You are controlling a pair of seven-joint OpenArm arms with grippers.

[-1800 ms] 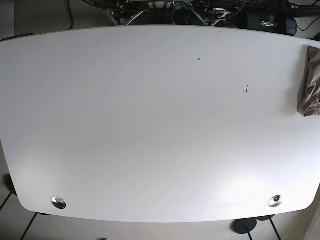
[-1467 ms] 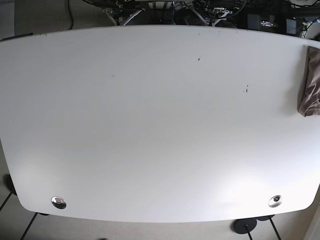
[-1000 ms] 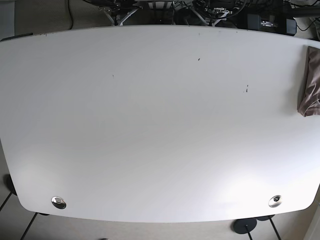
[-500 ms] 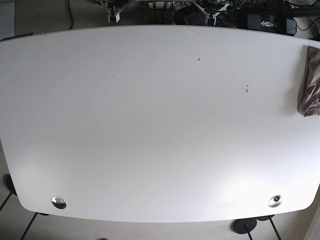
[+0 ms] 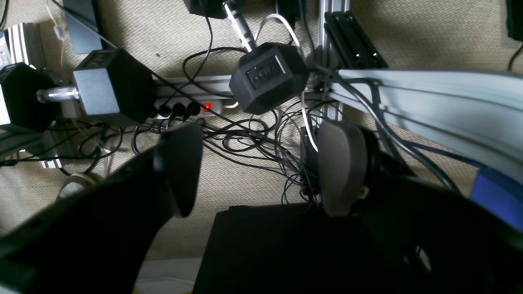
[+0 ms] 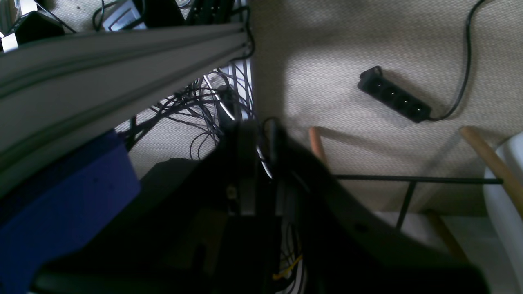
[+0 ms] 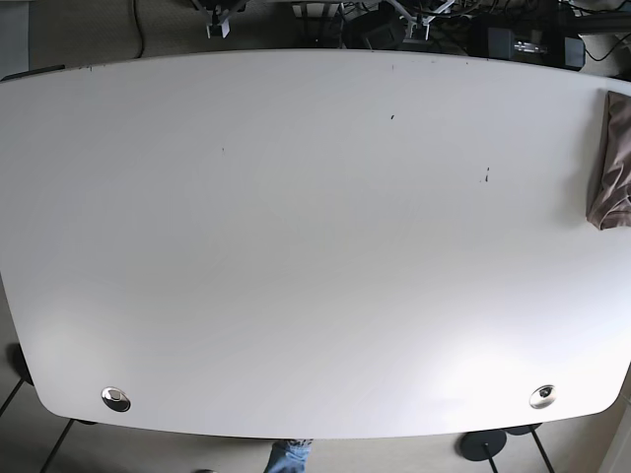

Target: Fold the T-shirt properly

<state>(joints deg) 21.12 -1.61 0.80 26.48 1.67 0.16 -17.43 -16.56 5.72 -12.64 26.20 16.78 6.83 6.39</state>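
Fold not started, by the look of it: T-shirt (image 7: 612, 163) lies at the table (image 7: 296, 246) edge on the left arm's side, untouched. Left gripper (image 5: 261, 167) jaws wide apart, empty, off the table over floor cables. Right gripper (image 6: 259, 163) jaws pressed together, nothing between them.

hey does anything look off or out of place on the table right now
Yes. The T-shirt sits at the table's far right edge, partly cut off by the frame, not spread out for folding. Neither claw is over the table; both wrist views show only floor, cables and other gear.
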